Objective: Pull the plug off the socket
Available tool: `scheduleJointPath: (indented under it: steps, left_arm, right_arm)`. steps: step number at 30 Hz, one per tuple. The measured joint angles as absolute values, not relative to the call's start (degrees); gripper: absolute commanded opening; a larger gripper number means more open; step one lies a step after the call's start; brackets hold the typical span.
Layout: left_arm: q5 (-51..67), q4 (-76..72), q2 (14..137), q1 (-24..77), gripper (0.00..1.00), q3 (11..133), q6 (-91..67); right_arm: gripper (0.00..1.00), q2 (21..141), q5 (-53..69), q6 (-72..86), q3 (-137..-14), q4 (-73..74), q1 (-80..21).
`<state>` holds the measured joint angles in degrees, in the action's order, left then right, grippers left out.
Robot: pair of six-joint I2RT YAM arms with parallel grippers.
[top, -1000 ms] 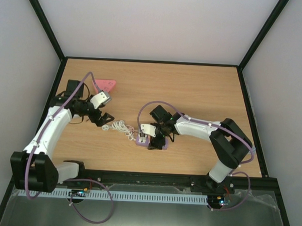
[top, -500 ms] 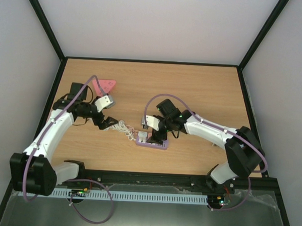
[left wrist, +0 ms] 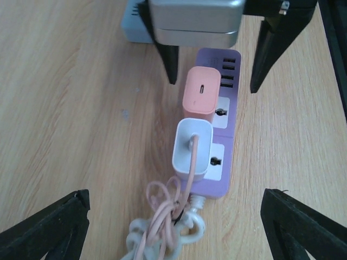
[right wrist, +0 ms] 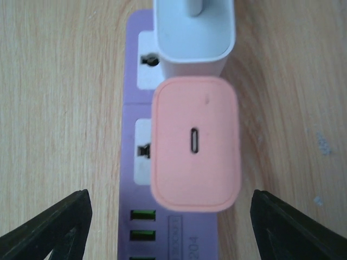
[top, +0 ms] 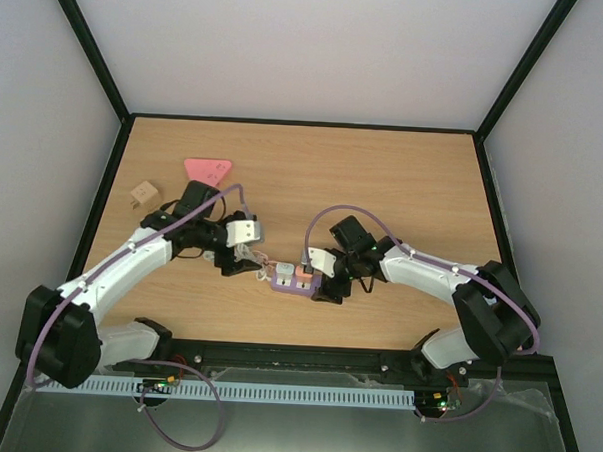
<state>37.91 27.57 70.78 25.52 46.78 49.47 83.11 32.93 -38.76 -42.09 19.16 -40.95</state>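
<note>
I'm leaning in low from both ends of the power strip. My left gripper and right gripper gape wide, nothing held.

Matt wood table; smooth plastic plug, socket.

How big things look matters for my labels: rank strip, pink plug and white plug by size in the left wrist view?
1. strip
2. pink plug and white plug: look alike, white nearer, so tied.
</note>
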Motion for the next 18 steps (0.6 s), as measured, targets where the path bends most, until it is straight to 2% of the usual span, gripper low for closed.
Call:
scheduleJointPath:
  steps: [7, 18]
  left_arm:
    - [33.98, 22.48, 77.52, 31.16, 0.75, 46.44, 51.13]
    - [32.05, 19.90, 82.00, 34.22, 0.62, 46.39, 51.46]
  right_arm:
    - [0.67, 84.95, 33.36, -37.74, -42.04, 15.18, -40.95]
    - [0.65, 86.02, 33.85, -37.74, -42.15, 14.63, -42.22]
